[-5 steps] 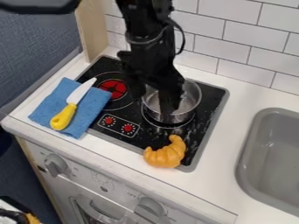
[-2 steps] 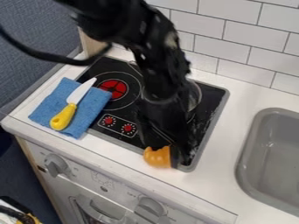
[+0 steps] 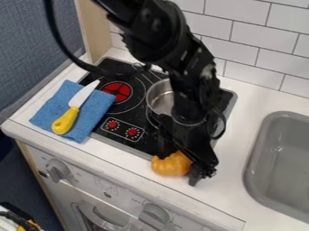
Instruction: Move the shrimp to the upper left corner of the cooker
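Observation:
My gripper [image 3: 181,160] is low over the front edge of the cooker [image 3: 130,118], with its fingers apart. One finger is at the upper left side of the orange, curved shrimp [image 3: 170,165] and the other is at its right side, near the white counter. The shrimp lies at the cooker's front right corner, partly over the counter edge of it. Its upper part is hidden behind the gripper. Whether the fingers touch it, I cannot tell.
A metal pot [image 3: 160,97] stands on the back right burner, partly behind the arm. Left of the cooker, a yellow-handled knife [image 3: 73,108] rests on a blue cloth [image 3: 100,110]. A grey sink [image 3: 280,162] is at the right, and a tiled wall [image 3: 262,43] runs behind.
From over the pot, my gripper has come forward and down to the shrimp, then a little further right and forward, with its fingers now either side of it.

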